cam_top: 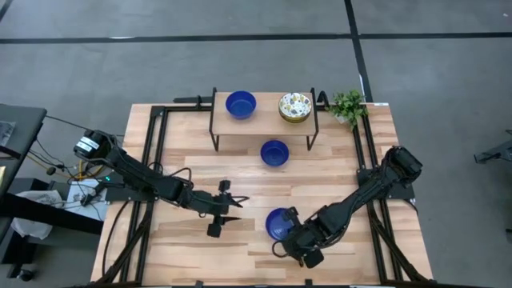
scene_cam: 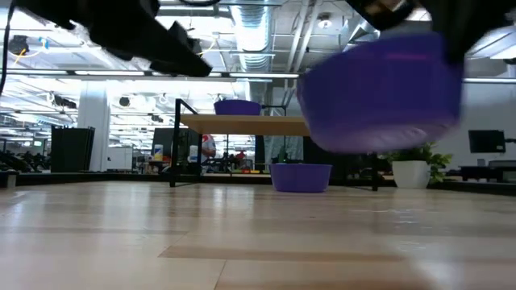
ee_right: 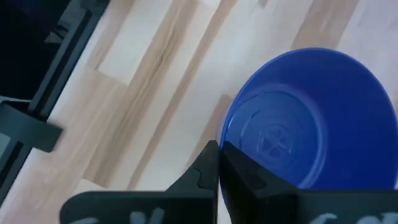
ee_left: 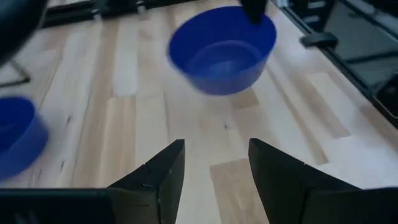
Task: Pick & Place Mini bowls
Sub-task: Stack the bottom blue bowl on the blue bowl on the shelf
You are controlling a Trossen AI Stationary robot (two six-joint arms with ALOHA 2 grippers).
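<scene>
The low view blurs the lifted blue bowl (ee_right: 311, 118), its rim pinched on the right side in the right gripper (ee_right: 219, 163); the left gripper (ee_left: 214, 163) is released.

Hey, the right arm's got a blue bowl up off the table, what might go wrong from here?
1. The right gripper pinches only the rim of the blue bowl, jaws shut on one edge; it may tilt or slip.
2. The left gripper waits open close by; a swing that way may clip it.
3. Another blue bowl sits toward the shelf.
</scene>
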